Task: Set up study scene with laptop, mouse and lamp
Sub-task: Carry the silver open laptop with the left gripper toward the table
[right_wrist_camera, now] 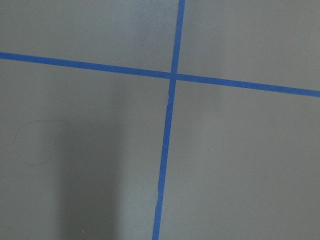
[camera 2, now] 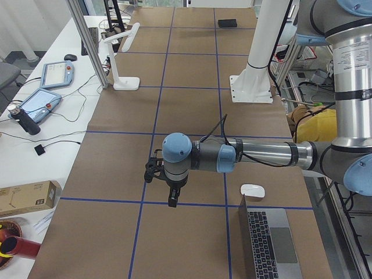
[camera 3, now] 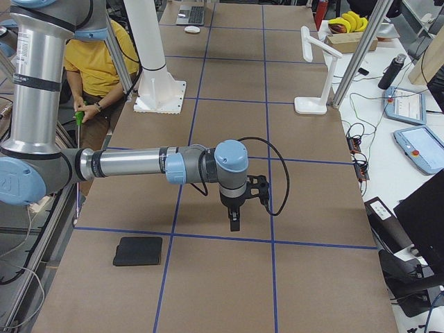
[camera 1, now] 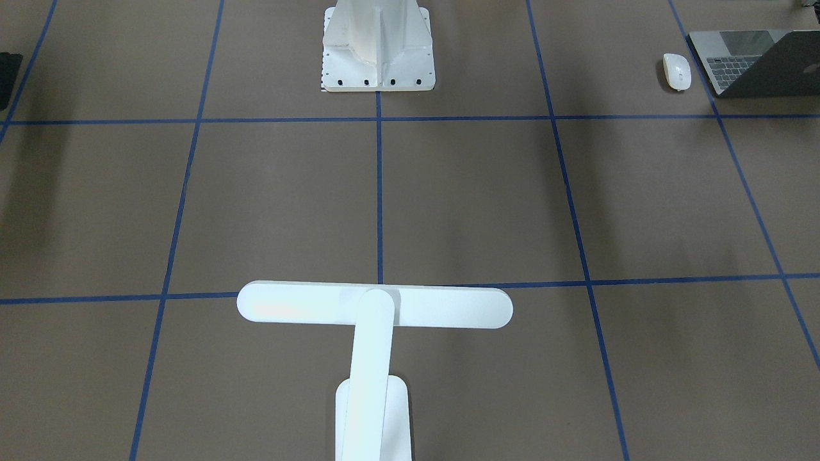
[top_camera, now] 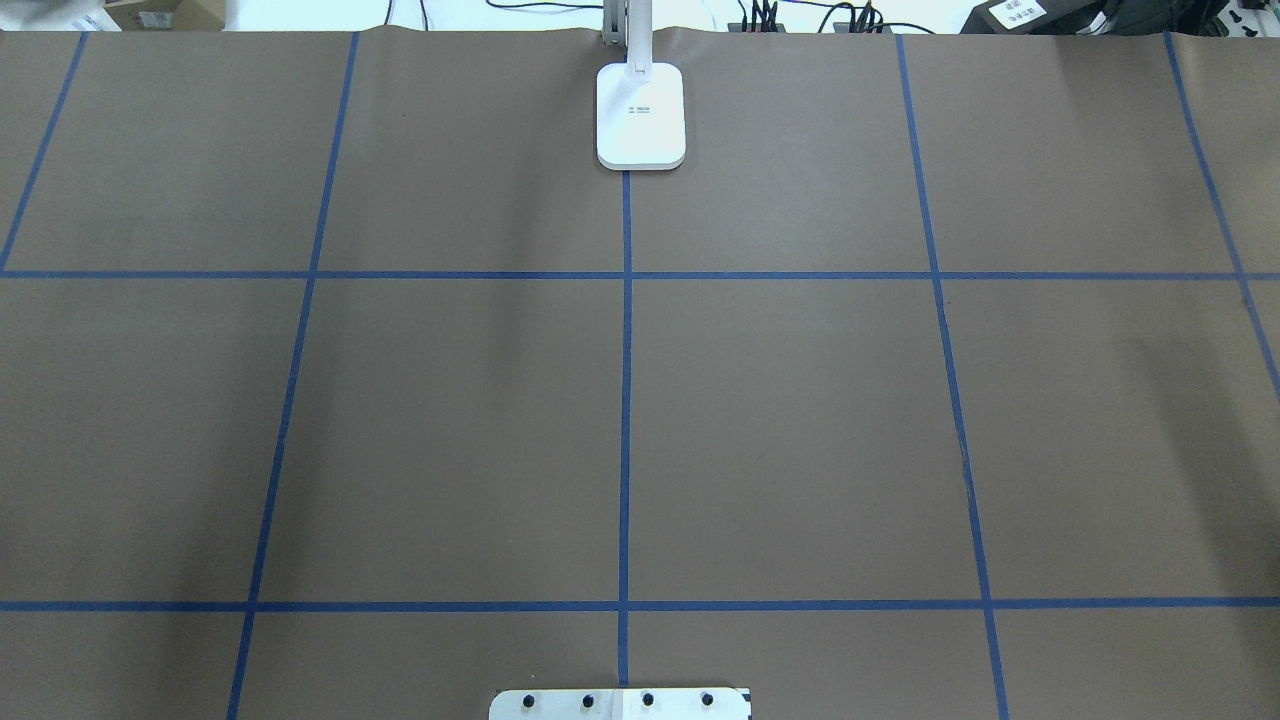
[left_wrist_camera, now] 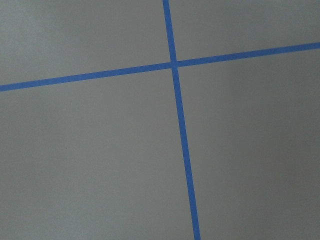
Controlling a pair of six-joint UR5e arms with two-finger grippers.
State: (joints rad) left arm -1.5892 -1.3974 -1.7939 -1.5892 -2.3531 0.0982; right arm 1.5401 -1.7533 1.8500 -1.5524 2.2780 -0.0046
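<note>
one mouse [camera 1: 677, 70] lies just beside the laptop [camera 1: 778, 70], the lamp [camera 1: 375, 307] well apart from it; left gripper [camera 2: 172, 201] and right gripper [camera 3: 234, 225] hover, jaw spread cannot be told.

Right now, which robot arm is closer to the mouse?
Left. The left gripper hangs above the table, a short way from the mouse. The right gripper hangs toward the table's other end, far from the mouse.

I count 1 laptop [camera 1: 769, 64], 1 mouse [camera 1: 677, 71], 1 lamp [camera 1: 375, 307], 1 black pad [camera 3: 139, 251] and 1 white pedestal [camera 1: 378, 51] on the tabletop [top_camera: 800, 400]. I also see 1 left tool [camera 2: 172, 199] and 1 right tool [camera 3: 234, 223].
</note>
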